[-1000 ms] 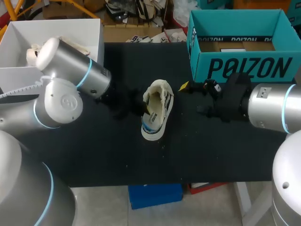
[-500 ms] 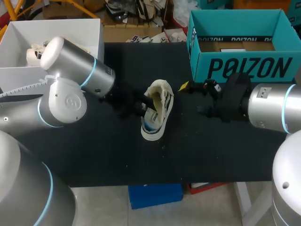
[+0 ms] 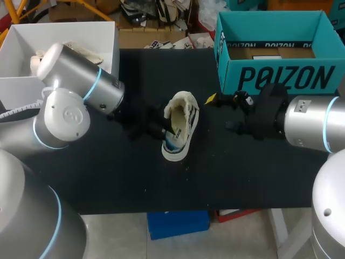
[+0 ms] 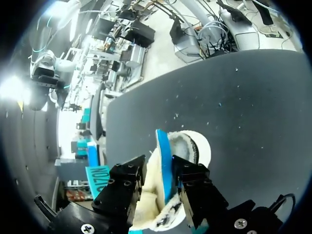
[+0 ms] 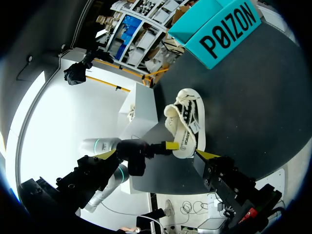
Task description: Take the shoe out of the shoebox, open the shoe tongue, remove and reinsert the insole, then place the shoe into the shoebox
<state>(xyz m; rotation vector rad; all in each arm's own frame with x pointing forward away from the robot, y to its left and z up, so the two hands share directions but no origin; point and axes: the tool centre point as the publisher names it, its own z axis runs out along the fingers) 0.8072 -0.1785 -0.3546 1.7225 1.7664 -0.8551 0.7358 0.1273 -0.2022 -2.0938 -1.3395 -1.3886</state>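
1. Table (image 3: 108, 178): black top, everything sits on it.
2. Shoebox (image 3: 280, 75): teal, open, far-right corner, well apart from the shoe. Only the head view looks down into it.
3. Shoe (image 3: 182, 116): out of the box, mid-table, between the two arms. Prob. light; the upper looks soft and would fold if squeezed, the rubber sole looks stiffer. Best gripped at sole edge or heel, not the collar.
4. Right gripper (image 5: 156, 155): spread wide, empty, near the shoe on the shoebox side, not touching. The right wrist view shows laces and the sole's side wall, and the insole's pale, printed top at the heel.
5. Left gripper (image 3: 161, 129): at the shoe's mouth, astride the insole. Can't tell whether it's actually clamped on.
6. Insole (image 4: 163, 156): blue on one side, standing on edge, partway out of the shoe. Likely thin and floppy, so it'll bend and snag on the lining; pinch it near the heel end. The left wrist view shows it plainly, the head view gives a blue sliver and some of the pale, printed top.
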